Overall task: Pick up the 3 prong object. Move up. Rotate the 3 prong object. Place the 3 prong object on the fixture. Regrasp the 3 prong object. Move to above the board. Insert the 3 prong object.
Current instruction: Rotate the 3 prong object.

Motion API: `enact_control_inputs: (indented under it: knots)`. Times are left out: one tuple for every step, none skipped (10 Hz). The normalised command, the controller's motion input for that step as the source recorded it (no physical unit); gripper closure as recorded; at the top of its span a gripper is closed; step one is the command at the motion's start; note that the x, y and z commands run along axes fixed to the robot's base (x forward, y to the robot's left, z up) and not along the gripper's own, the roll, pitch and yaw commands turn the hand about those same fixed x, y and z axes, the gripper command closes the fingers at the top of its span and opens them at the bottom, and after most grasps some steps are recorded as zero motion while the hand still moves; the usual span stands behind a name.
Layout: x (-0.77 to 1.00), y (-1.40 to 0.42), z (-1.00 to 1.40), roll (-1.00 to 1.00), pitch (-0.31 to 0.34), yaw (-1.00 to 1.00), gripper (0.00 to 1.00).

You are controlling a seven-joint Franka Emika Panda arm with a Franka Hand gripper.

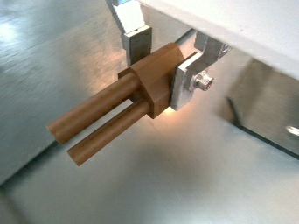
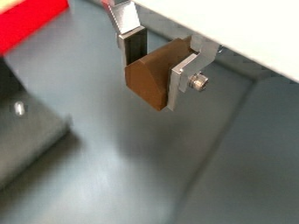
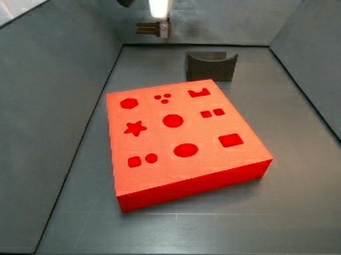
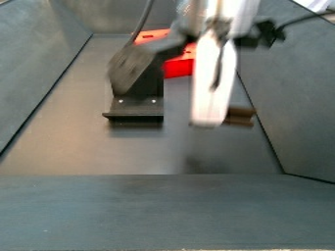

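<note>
Holding the 3 prong object clamped in my gripper, I'd rotate slow before heading to the fixture around 12 o'clock of the board.

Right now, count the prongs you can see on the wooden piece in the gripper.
2 show in a wrist view, side by side, sticking out from the 3 prong object clamped in the gripper. A third may be hidden behind them.

My claw hung clear above bare grey floor, the 3 prong object jutting sideways. The fixture blocked the far end, the board filled the middle; walls hemmed both sides.
</note>
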Motion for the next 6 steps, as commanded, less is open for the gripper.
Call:
enact_control_inputs:
  knots:
    - [-0.47,-0.98,0.43,0.11,-0.013,0.03,1.00]
    - [-0.37,-0.86,0.34,0.13,-0.001,0.03,1.00]
    - [-0.17,-0.63,0.15,0.15,0.025,0.03,1.00]
    - [-0.07,-0.43,0.06,0.16,0.037,0.03,1.00]
    - [-0.03,-0.17,0.03,0.15,0.028,0.03,1.00]
    - [0.00,0.00,0.00,0.00,0.000,-1.00,1.00]
